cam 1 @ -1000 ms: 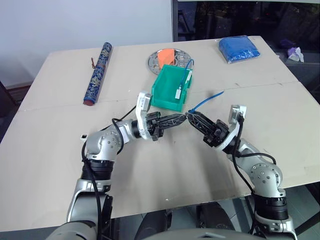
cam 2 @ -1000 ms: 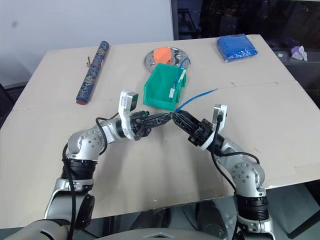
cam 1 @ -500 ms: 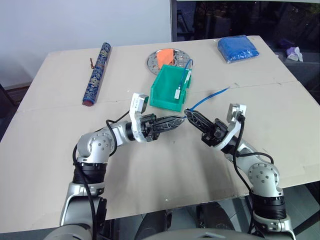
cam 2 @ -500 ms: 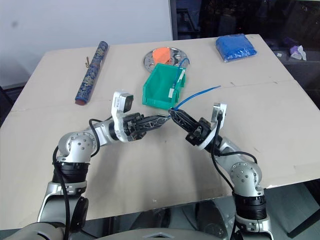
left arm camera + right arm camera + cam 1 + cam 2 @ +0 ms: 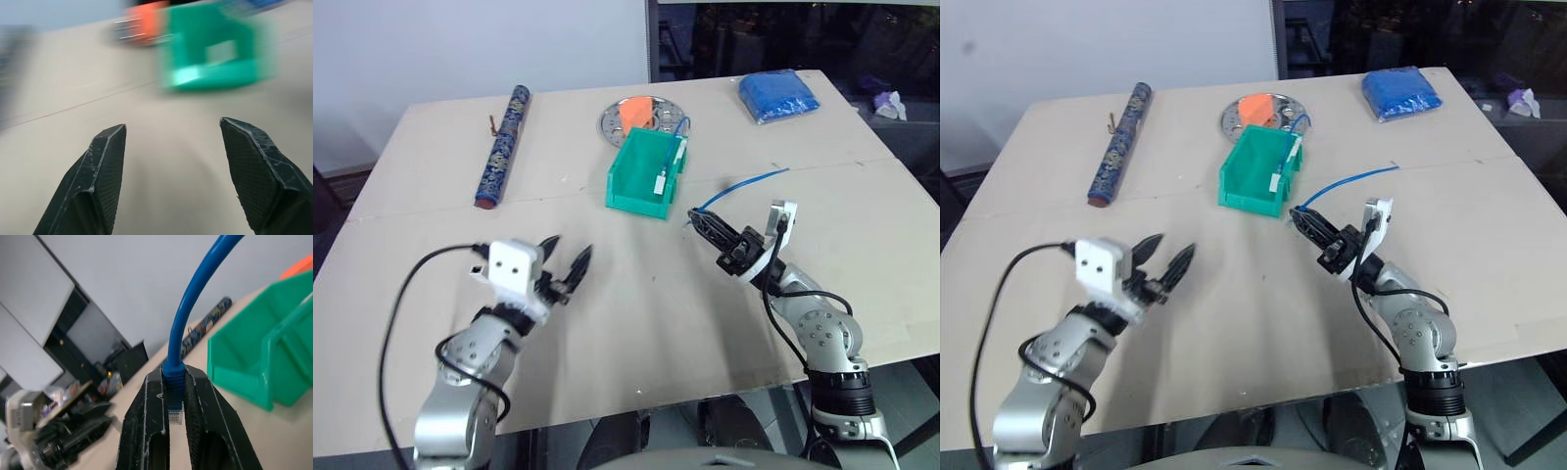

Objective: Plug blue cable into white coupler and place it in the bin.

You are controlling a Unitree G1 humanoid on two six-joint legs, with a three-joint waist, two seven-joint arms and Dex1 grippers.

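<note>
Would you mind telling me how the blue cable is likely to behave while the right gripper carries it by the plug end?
The blue cable arcs freely above the table from the right gripper, so it probably has some springiness rather than going limp. It looks thin and light. Its free end may sway and catch the bin.

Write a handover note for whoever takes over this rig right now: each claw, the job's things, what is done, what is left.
Left claw: open, empty, above the table.
Right claw: shut on the blue cable just behind its clear plug.
Green bin: on the table ahead; a small white block lies inside.
Done: cable gripped. No white coupler visible on the plug.
Left: plug the cable into a white coupler, then place it in the bin.
</note>
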